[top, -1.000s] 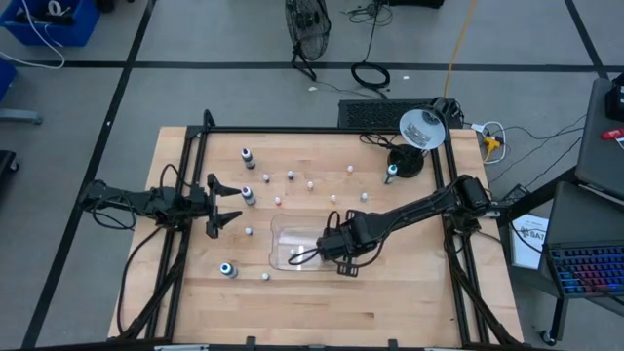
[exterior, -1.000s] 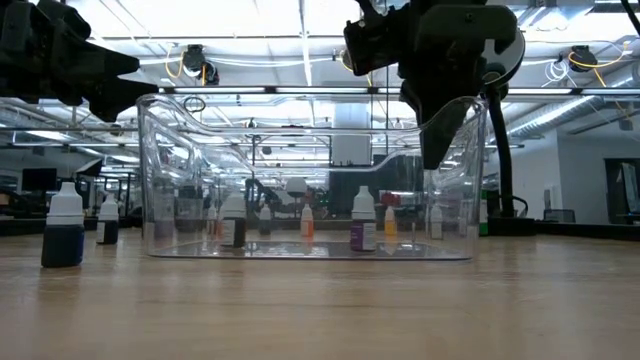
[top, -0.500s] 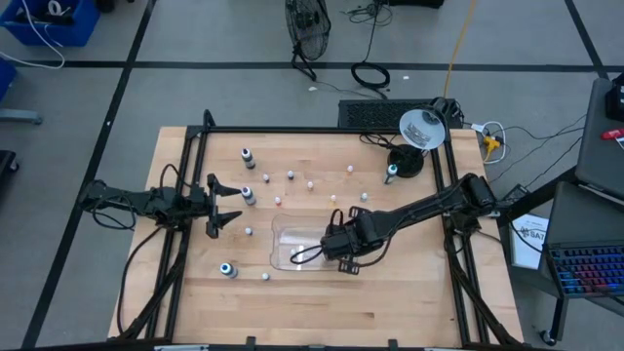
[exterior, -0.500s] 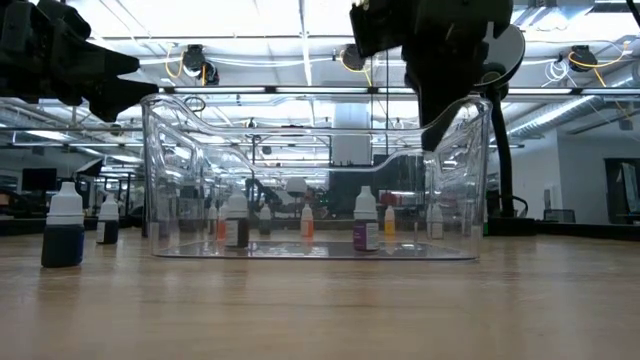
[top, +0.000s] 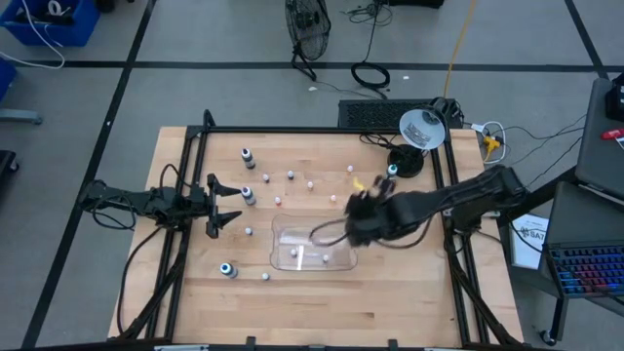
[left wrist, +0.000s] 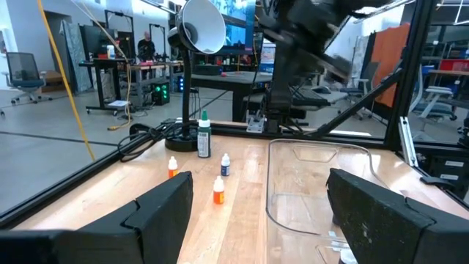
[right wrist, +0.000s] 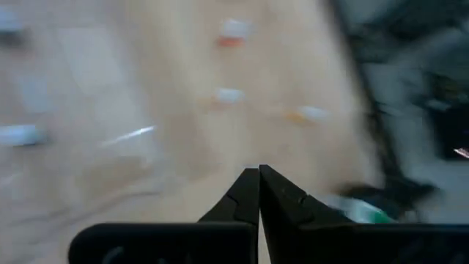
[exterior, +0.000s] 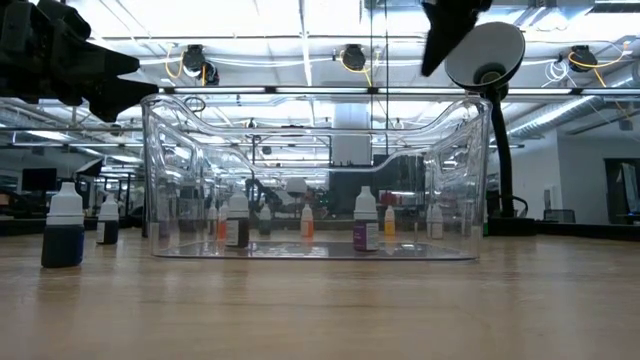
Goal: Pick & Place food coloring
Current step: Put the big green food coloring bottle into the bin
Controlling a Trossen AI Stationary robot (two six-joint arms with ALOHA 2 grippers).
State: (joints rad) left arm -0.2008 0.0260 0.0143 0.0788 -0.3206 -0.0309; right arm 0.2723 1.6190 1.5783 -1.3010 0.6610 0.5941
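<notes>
The right claw point(top: 363, 207), fingers pressed together and empty, hangs above the clear tray's point(top: 336, 261) far right corner. Food coloring bottles point(top: 248, 195) stand scattered over the table point(top: 390, 302), two inside the tray. The left claw point(top: 222, 206) waits spread apart at the left.

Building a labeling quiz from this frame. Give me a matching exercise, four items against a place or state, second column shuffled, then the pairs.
Column 1:
1. left gripper
2. right gripper
3. clear tray
4. desk lamp

Column 2:
A. fingers closed together, lifted above the tray's far side
B. at the table's far right corner
C. fingers spread open, waiting at the table's left side
D. on the table's middle, with small bottles inside

Pairs: 1-C, 2-A, 3-D, 4-B
</notes>
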